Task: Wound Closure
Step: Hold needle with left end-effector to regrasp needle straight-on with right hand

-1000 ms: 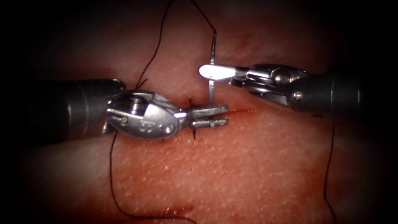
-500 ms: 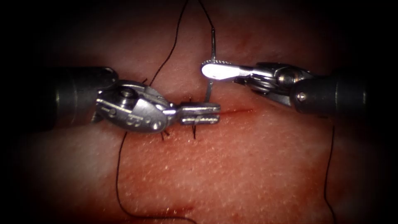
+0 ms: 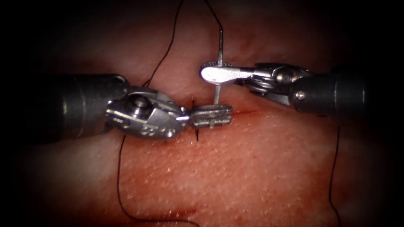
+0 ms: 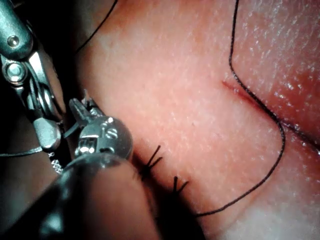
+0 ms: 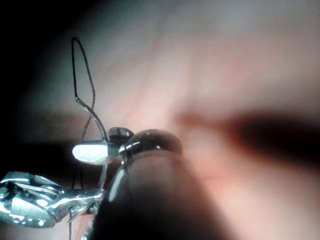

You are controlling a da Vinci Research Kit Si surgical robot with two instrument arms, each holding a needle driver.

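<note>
Steel catches the light on both tools over the pinkish tissue (image 3: 252,168), whose cut (image 3: 244,112) runs as a thin red line across the middle of the endoscope view. The right hand (image 3: 210,72) comes in from the right with its jaws clamped on the needle (image 3: 218,63), gripping it near its middle, well below the swaged end, where the thread (image 3: 168,46) leaves it; holding it there leaves a similar length of the curve above and below the grip. From that grip the needle runs down toward the cut, and its lower end reaches the left hand (image 3: 225,115), whose jaws are closed and lie flat along the cut, apparently on the needle's lower part, though the contact itself is too small to confirm. Whether the tip is in the tissue cannot be told, as the left jaws cover that spot. Dark stitches (image 3: 196,132) already cross the cut just left of those jaws, so this hold sits at the next open stretch. The thread climbs from the needle's upper end out of the top of the view, and another length trails down the left side beneath the left tool. The left wrist view shows knotted stitch ends (image 4: 150,162) beside the tool and a loose thread loop lying on the tissue.
</note>
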